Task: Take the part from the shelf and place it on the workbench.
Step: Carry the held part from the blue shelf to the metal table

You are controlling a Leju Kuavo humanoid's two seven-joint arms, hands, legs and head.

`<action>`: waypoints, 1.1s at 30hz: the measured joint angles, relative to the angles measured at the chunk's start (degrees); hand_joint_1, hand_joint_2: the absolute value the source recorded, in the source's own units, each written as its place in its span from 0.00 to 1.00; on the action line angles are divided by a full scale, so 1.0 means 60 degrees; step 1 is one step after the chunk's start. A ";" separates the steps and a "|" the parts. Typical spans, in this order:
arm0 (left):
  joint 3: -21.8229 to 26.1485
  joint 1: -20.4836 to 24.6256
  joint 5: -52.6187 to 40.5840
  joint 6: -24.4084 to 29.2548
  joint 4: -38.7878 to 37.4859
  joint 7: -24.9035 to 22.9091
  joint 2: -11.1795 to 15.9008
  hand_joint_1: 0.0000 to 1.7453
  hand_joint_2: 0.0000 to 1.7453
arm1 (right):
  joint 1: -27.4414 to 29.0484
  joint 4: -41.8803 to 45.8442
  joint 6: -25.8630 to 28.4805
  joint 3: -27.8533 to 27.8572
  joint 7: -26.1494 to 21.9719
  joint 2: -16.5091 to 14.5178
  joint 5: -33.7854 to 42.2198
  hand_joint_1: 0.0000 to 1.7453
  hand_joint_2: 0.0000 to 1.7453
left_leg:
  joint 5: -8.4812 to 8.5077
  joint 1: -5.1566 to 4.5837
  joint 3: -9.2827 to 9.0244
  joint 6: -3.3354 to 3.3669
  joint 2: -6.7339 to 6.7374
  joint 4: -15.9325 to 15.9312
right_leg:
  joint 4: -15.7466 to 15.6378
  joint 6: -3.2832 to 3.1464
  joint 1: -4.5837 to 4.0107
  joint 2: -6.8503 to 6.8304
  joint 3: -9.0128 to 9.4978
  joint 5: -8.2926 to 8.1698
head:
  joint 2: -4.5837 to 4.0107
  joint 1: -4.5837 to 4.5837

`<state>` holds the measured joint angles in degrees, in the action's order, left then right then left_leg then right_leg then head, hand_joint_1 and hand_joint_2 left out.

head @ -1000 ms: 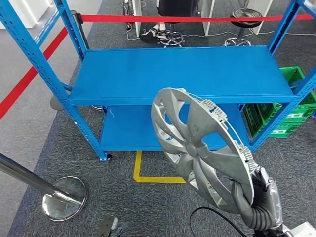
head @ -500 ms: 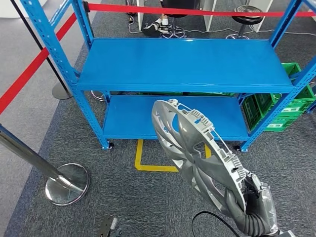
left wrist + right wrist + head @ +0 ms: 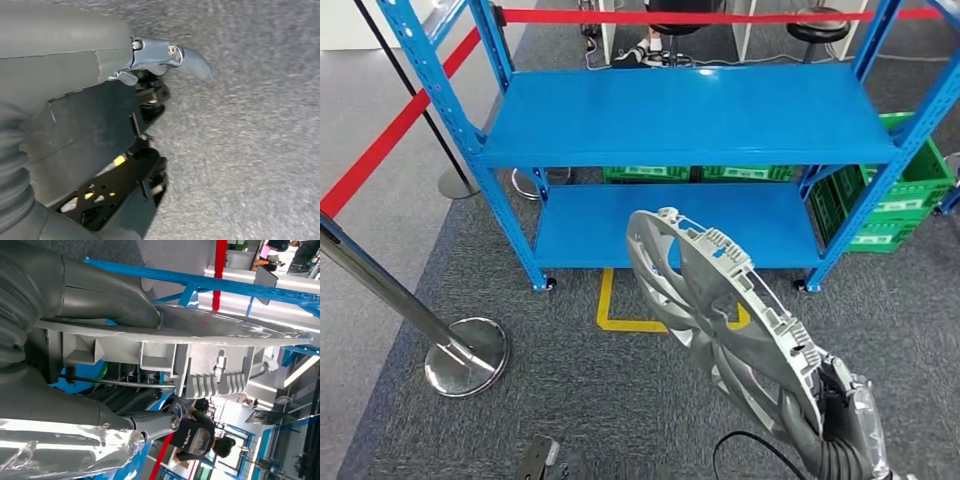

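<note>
The part is a large silver wheel cover (image 3: 712, 310) with spokes and a ribbed rim. My right hand (image 3: 841, 420) grips its lower rim at the bottom right of the head view and holds it tilted in the air, in front of the blue shelf (image 3: 690, 120). In the right wrist view the thumb lies on the cover's rim (image 3: 211, 330) and the darker fingers (image 3: 151, 422) close under it. Both shelf levels are bare. My left hand (image 3: 75, 125) hangs over grey carpet with nothing in it, its fingers extended away from the palm.
A steel stanchion base (image 3: 467, 355) and its slanting pole stand at the left. Red barrier tape (image 3: 380, 150) runs behind the shelf. Green crates (image 3: 901, 200) sit to the right. A yellow floor mark (image 3: 622, 320) lies before the shelf. A person (image 3: 196, 437) stands in the background.
The whole view has shifted: the shelf now lies farther off and higher in the picture, so the camera has drawn back. The wheel cover stays in my right hand, a little lower.
</note>
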<state>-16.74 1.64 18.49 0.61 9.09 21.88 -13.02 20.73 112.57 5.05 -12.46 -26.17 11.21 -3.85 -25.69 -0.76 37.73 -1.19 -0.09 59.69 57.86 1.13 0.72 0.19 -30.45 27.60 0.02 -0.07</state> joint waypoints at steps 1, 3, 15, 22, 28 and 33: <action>0.0000 0.0005 0.0000 0.0000 0.0000 -0.0001 0.0000 0.00 1.00 | 0.0002 0.0003 0.0000 -0.0001 0.0002 0.0000 0.0000 1.00 1.00 | -0.0543 0.0013 0.0130 -0.0052 0.0002 0.0510 | 0.0011 -0.0050 -0.0010 -0.0003 -0.0128 -0.0116 | 0.0000 -0.0030; 0.0000 0.0010 0.0001 0.0000 0.0000 -0.0001 0.0003 0.00 1.00 | 0.0006 0.0005 0.0000 -0.0002 0.0002 0.0000 0.0000 1.00 1.00 | -0.1264 0.0029 0.0309 -0.0091 0.0003 0.1673 | 0.0025 -0.0087 -0.0035 -0.0019 -0.0408 -0.0335 | 0.0000 -0.0052; 0.0013 0.0034 0.0195 0.0381 0.0005 0.0117 -0.0078 0.00 1.00 | 0.0850 0.0719 0.0064 0.0168 -0.0409 0.0263 0.1488 1.00 1.00 | -0.0388 -0.0088 -0.1843 0.0493 0.0158 -0.1044 | 0.0253 0.0259 -0.0136 0.0024 -0.1543 -0.0839 | 0.0000 -0.0008; -0.0002 0.0036 0.0144 0.0839 0.0005 -0.0340 -0.0070 0.00 1.00 | 0.1193 0.1495 -0.0052 0.1274 -0.0695 0.0256 0.1927 1.00 1.00 | 0.0198 -0.0079 -0.1031 0.0523 0.0695 -0.0900 | 0.2442 0.0543 -0.0029 -0.0172 -0.1266 -0.0513 | 0.0000 0.0063; -0.0017 0.0013 0.0117 0.0911 0.0005 -0.0658 -0.0048 0.00 1.00 | 0.1647 0.2477 -0.1197 0.3255 -0.0649 -0.0350 0.2436 1.00 1.00 | 0.0328 -0.0134 -0.0810 0.0297 0.1143 -0.0582 | -0.0203 0.0161 -0.0120 -0.0680 0.0464 0.0235 | 0.0000 0.0035; -0.0042 -0.0013 0.0115 0.0908 0.0006 -0.0709 -0.0015 0.00 1.00 | 0.1768 0.2727 -0.1551 0.4040 -0.0742 -0.0885 0.2173 1.00 1.00 | -0.1214 -0.0027 -0.0052 0.0020 0.0177 0.1483 | -0.0192 -0.0130 -0.0066 -0.0013 0.0061 -0.0165 | 0.0000 -0.0001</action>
<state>-16.99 1.56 19.18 6.06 9.13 17.63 -13.11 31.34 128.93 -4.26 11.78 -30.63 5.90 9.19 -32.97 -0.92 37.42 -1.07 0.98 68.59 56.71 0.35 0.33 0.11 -30.08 26.61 0.02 -0.08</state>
